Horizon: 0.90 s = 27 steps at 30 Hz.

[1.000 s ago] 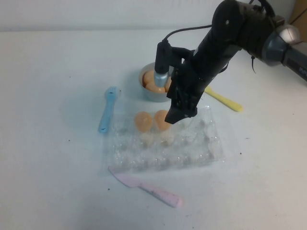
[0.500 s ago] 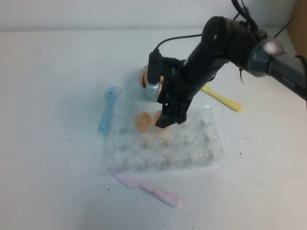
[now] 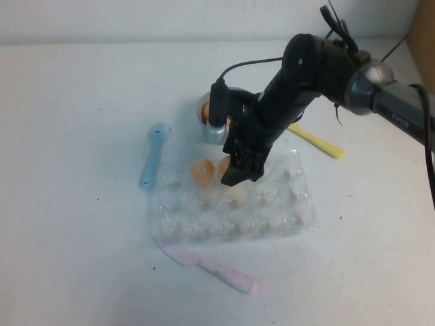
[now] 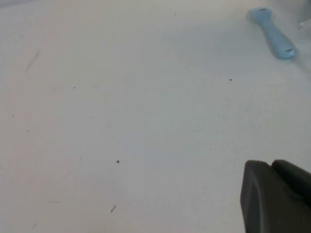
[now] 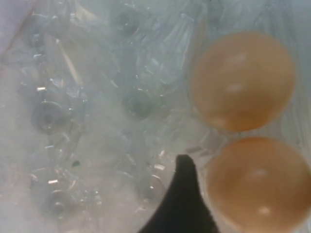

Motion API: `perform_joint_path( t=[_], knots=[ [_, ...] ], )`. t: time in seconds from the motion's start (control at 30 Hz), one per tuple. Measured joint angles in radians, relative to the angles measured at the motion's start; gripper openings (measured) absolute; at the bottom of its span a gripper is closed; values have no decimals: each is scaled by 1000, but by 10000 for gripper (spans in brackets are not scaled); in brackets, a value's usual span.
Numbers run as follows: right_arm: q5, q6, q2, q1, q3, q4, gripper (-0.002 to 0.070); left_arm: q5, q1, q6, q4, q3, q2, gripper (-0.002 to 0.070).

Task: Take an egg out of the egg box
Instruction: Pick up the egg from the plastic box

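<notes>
The clear plastic egg box (image 3: 272,210) lies mid-table with two peach-tan eggs in its back-left cups. My right gripper (image 3: 239,175) reaches down into the box at the right-hand egg (image 3: 224,165); the other egg (image 3: 202,171) sits just left of it. In the right wrist view one dark finger (image 5: 183,194) stands close beside the nearer egg (image 5: 257,184), and the second finger is out of frame past that egg. The other egg (image 5: 243,80) sits beside it in the box (image 5: 97,97). My left gripper (image 4: 269,167) is shut and empty over bare table, out of the high view.
A round grey bowl (image 3: 212,132) with more eggs stands behind the box, partly hidden by the right arm. A blue fork (image 3: 153,155) lies left of the box and shows in the left wrist view (image 4: 272,31). A yellow utensil (image 3: 316,140) lies right, a pink knife (image 3: 207,266) in front.
The right arm has moved left and down from over the bowl side, bringing its gripper lower onto the right-hand egg in the box. The eggs and box have not moved.
</notes>
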Motion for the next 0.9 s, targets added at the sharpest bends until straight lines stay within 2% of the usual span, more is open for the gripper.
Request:
perform_joint_path(
  t=[0.37,0.9],
  knots=[
    [-9,-2,0,0,0,0,328,0,0,0,0,0,0,-3],
    [-1,-2,-94,0,0,-10,279,0,0,0,0,0,0,-3]
  ],
)
